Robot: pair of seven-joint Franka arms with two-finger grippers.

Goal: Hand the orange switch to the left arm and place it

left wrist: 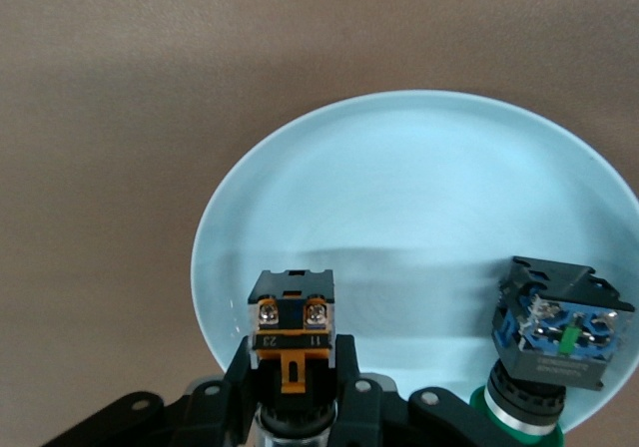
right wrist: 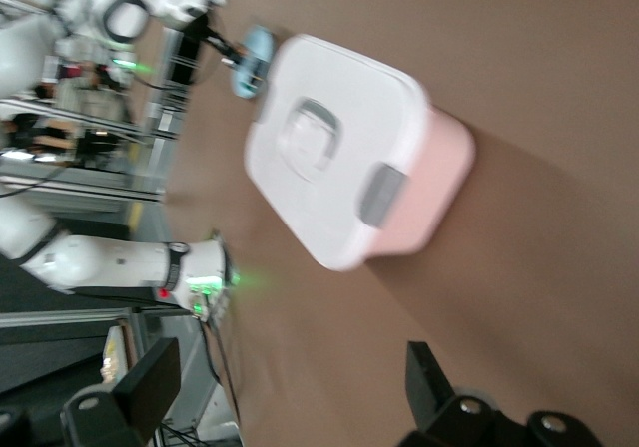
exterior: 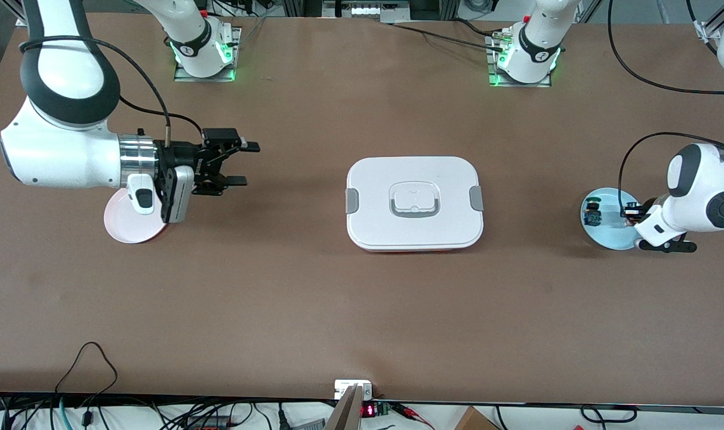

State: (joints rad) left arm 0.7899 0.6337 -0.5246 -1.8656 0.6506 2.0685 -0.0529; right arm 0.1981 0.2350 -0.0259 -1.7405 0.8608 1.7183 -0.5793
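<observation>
The orange switch (left wrist: 291,342) sits between the fingers of my left gripper (left wrist: 292,372), which is shut on it over the light blue plate (left wrist: 399,218) at the left arm's end of the table. In the front view my left gripper (exterior: 631,216) is low over that plate (exterior: 606,236). The white box (exterior: 414,203) stands in the middle of the table; the right wrist view also shows it (right wrist: 339,158). My right gripper (exterior: 247,162) is open and empty, held slanting down high above the table, pointing toward the box.
A blue switch with a green top (left wrist: 554,332) lies on its side on the blue plate beside the orange one. A pink plate (exterior: 129,224) lies under the right arm's wrist. Cables run along the table's edges.
</observation>
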